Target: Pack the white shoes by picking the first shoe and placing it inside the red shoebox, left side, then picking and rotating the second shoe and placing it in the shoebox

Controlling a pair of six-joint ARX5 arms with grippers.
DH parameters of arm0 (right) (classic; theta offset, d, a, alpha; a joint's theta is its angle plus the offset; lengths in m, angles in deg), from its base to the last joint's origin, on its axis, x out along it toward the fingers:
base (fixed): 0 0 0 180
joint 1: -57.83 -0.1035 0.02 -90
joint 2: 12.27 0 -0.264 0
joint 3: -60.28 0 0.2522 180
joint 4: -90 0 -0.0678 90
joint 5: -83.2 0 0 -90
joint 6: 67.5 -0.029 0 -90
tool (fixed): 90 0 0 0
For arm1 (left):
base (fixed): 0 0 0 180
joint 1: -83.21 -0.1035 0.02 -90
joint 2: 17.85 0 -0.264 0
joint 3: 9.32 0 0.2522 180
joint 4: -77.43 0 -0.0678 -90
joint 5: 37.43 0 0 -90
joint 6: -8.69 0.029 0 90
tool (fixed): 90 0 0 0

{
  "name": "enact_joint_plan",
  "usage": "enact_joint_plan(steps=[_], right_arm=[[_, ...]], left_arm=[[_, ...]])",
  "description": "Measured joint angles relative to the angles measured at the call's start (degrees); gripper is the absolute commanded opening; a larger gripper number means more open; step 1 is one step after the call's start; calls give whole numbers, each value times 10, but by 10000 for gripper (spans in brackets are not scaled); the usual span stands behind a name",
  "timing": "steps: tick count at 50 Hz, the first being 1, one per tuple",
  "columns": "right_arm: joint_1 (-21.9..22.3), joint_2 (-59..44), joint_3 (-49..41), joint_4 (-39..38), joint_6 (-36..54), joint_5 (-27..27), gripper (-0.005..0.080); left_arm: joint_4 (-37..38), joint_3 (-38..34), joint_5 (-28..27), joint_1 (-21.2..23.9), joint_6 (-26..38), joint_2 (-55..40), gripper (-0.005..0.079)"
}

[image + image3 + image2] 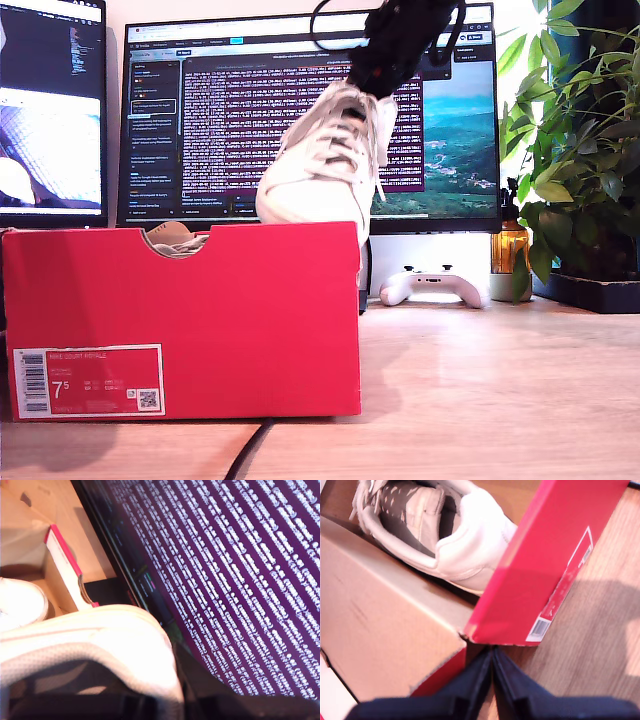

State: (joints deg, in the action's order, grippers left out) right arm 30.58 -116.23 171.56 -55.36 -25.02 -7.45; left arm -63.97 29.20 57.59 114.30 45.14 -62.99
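My second gripper (385,75), upper center of exterior view, end effector clamped on shoe (325,165) heel, toe dipping into red box (180,320). My first gripper (492,667) closed, empty, beside box w/ other shoe (440,530) inside.

**One white shoe in the red shoebox, the other tilted above it**

The red shoebox (200,300) stands open on the wooden table, at the exterior view's left. Its bright red end wall faces that camera, with a white barcode label marked 7.5 low at the exterior view's left and a half-round thumb notch in the top edge. The inside is plain brown cardboard.

The first white shoe (440,525) lies inside the box against a wall, its patterned lining showing.

The second white shoe (335,160) is raised above the box's rim, steeply tilted, heel up and toe down, laces loose.
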Motion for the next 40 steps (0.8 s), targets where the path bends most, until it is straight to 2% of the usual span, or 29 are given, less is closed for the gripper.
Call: enact_joint_plan(steps=[20,40], right_arm=[[-36,-19,0,3,0,0,-10],[-38,-74,0,23,-17,2,-10]], left_arm=[[0,0,0,0,0,0,-11],[0,0,0,0,0,0,-11]])
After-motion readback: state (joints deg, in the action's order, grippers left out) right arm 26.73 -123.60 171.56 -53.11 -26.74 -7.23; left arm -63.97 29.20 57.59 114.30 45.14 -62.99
